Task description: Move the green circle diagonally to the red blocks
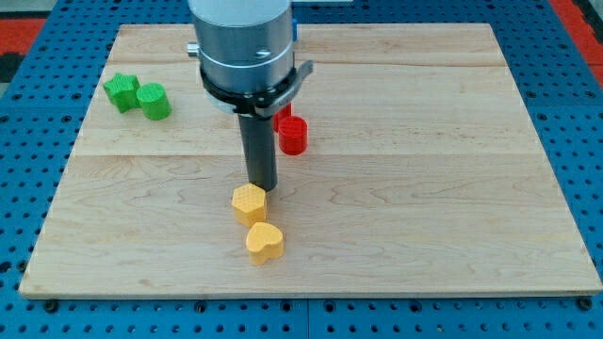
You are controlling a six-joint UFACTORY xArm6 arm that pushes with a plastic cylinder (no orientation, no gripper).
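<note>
Claw there was none — only my tip [261, 187], touching the yellow block [249, 203], well apart from the green circle [154, 101] far left on the bench [452, 235] — likely light, rigid, best pushed on its far-left side toward the red blocks [292, 134].

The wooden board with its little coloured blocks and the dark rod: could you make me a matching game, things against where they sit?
Things:
1. green circle block
2. red cylinder block
3. yellow heart-shaped block
4. my tip

Places:
A. nearest the view's bottom
B. at the upper edge of the upper yellow block
C. the view's upper left, beside the green star-shaped block
D. just right of the rod

Pairs: 1-C, 2-D, 3-A, 4-B
</note>
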